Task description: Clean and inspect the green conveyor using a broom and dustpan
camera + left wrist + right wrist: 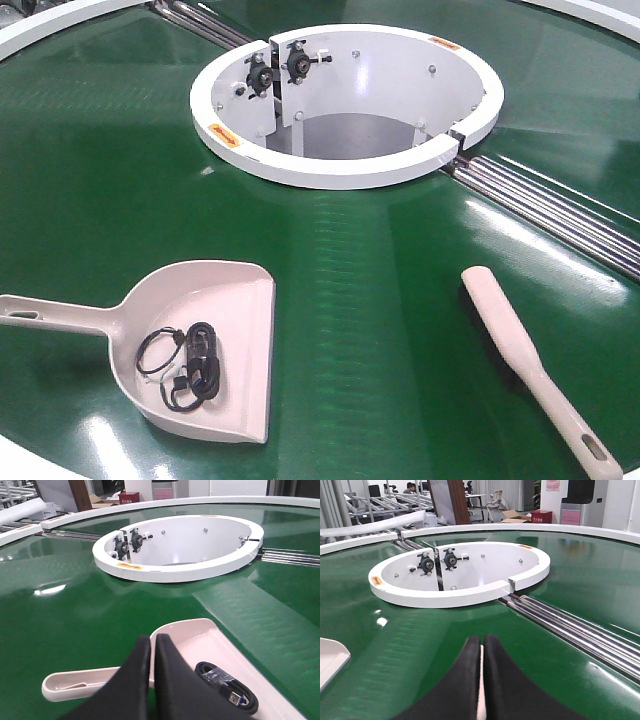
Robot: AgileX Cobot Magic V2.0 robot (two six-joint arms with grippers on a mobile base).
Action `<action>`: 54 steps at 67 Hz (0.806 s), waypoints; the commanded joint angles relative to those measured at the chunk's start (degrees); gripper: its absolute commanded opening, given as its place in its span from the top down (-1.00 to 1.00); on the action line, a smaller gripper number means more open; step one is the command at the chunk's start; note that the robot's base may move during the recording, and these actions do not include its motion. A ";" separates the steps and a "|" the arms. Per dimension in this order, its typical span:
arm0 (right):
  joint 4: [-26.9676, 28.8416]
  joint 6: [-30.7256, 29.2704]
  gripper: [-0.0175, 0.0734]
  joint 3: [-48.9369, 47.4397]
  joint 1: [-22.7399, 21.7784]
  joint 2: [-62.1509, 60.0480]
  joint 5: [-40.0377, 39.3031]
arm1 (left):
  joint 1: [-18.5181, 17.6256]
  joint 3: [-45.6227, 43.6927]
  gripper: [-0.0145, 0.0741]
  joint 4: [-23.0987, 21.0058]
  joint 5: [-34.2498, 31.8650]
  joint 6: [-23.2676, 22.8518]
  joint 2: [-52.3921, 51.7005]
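We see the left gripper [152, 647] in its wrist view with both black fingers pressed together, only a thin line between them, holding nothing; it hangs well above the dustpan [205, 345], near where handle meets scoop. The right gripper [481, 650] looks the same in its own view, fingers closed tip to tip and empty, in front of the broom. A pale sliver of the broom shows in the slit between its fingers. Neither gripper appears in the front view, so their height over the belt is hard to judge. On the conveyor [380, 300] the dustpan lies at about 8 o'clock in the front view, handle pointing to 9 o'clock and cut off by the frame edge, lip facing 3 o'clock. Inside it sits a coiled black cable [190, 365], whose plug ends are too small to read. The broom [530, 365] lies at about 4 o'clock, well apart from the dustpan, head toward 11 o'clock and handle with its hang slot toward 5 o'clock; the bristles are hidden underneath. At 12 o'clock is the opening [345, 105] with white walls, two dark bearing fittings on its inner wall. Steel rollers [560, 205] run from its rim toward 4 o'clock. In the right wrist view, only a corner of the dustpan shows at the left edge.
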 commanded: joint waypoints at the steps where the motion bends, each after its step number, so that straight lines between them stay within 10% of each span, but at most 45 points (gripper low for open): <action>1: 0.21 0.06 0.64 -1.40 -0.24 1.18 -4.06 | -0.41 -1.50 0.69 -0.60 -4.57 -0.18 0.51; 54: 0.21 0.00 0.64 -1.40 -0.24 1.18 -4.06 | 9.43 17.22 0.69 1.42 -9.66 -10.51 -17.44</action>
